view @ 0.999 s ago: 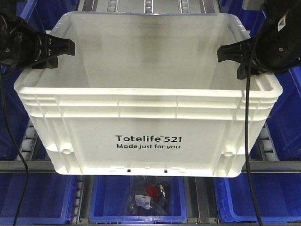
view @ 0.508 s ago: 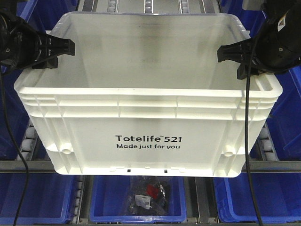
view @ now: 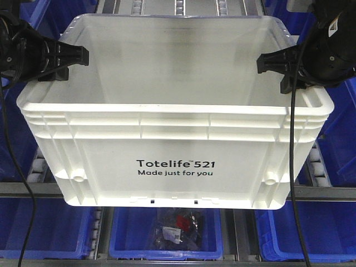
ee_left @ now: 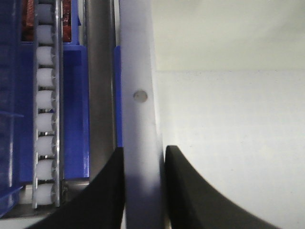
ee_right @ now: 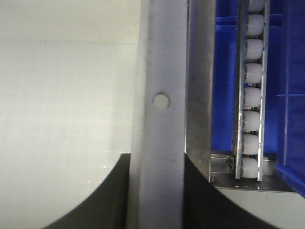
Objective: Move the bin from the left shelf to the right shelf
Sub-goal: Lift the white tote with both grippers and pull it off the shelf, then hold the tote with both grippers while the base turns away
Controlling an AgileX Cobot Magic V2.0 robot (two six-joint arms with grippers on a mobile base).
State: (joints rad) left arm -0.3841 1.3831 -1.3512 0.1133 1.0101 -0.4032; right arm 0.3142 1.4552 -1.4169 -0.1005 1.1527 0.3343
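In front of me, lifted clear of the shelf rail (view: pixel 325 193) and held at mid-height, the white bin (view: pixel 175 139) hangs between my two arms. My left gripper (view: pixel 71 58) pinches the left side rim and my right gripper (view: pixel 271 62) pinches the right side rim; in the wrist views each rim wall sits tight between my black fingers (ee_left: pixel 109 191).

The bin looks empty, so I judge it light for its bulk. It is hard, ribbed plastic, stiff enough not to sag, but smooth and likely slippery. The thickened top rim (ee_left: pixel 138 71) is the sensible place to hold, one grip on each side at matching height, so the bin neither twists nor tips.

Against the frame a second ago, the bin and both grippers sit in the same spot in the front view. The background has shifted: the rail stands a little higher, and the blue bin (view: pixel 164 245) below with its bagged parts (view: pixel 175 231) has slid slightly right.
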